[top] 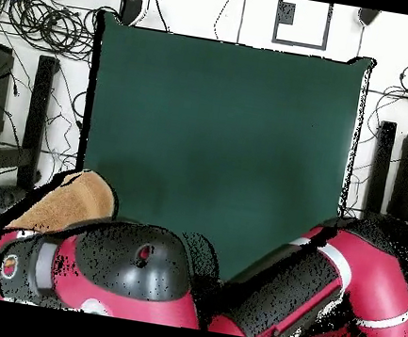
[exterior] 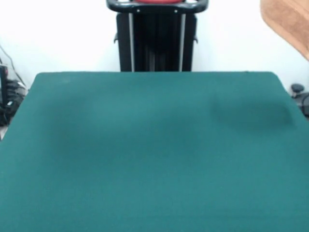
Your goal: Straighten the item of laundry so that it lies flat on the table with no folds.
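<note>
The item of laundry (exterior: pixel 288 21), a light orange-tan terry towel, hangs in the air at the top right corner of the front view, above and beyond the table's far right corner. It casts a soft shadow on the table (exterior: pixel 145 154), which is dark green. In the overhead view the towel (top: pixel 69 202) shows at the lower left, off the table's corner, against the end of the red and black arm (top: pixel 115 272). The gripper itself is hidden under the arm's last links and the towel. What holds the towel does not show.
The robot's black pedestal (exterior: pixel 156 41) stands at the table's far side. The arm's big red links (top: pixel 342 284) overhang the table's edge nearest the base. Cables and dark gear (top: pixel 39 26) lie on the floor around the table.
</note>
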You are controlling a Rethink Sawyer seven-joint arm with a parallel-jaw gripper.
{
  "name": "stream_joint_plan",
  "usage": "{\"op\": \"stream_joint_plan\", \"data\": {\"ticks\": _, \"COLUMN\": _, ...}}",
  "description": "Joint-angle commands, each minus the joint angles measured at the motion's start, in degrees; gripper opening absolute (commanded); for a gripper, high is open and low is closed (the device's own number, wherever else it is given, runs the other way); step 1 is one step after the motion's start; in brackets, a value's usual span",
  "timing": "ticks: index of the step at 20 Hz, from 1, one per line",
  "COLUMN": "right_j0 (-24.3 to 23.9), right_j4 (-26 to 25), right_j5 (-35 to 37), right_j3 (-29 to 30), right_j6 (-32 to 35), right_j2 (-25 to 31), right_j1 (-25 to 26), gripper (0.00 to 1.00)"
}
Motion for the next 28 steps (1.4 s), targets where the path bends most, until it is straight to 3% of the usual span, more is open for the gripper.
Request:
{"op": "stream_joint_plan", "data": {"ticks": 1, "right_j0": -0.7, "right_j4": 1.6, "right_j5": -9.8, "right_j3": 8.3, "right_j6": -13.8, "right_j2": -8.4, "right_j1": 7.4, "gripper": 0.00}}
{"op": "stream_joint_plan", "data": {"ticks": 12, "right_j0": -4.8, "right_j4": 1.9, "right_j5": -21.8, "right_j3": 7.4, "right_j6": -20.8, "right_j2": -14.1, "right_j1": 13.0, "gripper": 0.00}}
{"op": "stream_joint_plan", "data": {"ticks": 15, "right_j0": -5.2, "right_j4": 1.8, "right_j5": -21.1, "right_j3": 8.1, "right_j6": -21.9, "right_j2": -13.8, "right_j1": 14.3, "gripper": 0.00}}
{"op": "stream_joint_plan", "data": {"ticks": 19, "right_j0": -4.8, "right_j4": 1.9, "right_j5": -23.5, "right_j3": 7.4, "right_j6": -24.9, "right_j2": -13.3, "right_j1": 12.2, "gripper": 0.00}}
{"op": "stream_joint_plan", "data": {"ticks": 24, "right_j0": -6.9, "right_j4": 1.9, "right_j5": -27.4, "right_j3": 6.7, "right_j6": -29.5, "right_j2": -16.4, "right_j1": 15.2, "gripper": 0.00}}
{"op": "stream_joint_plan", "data": {"ticks": 28, "right_j0": -7.0, "right_j4": 1.7, "right_j5": -24.0, "right_j3": 9.0, "right_j6": -28.5, "right_j2": -15.2, "right_j1": 14.5, "gripper": 0.00}}
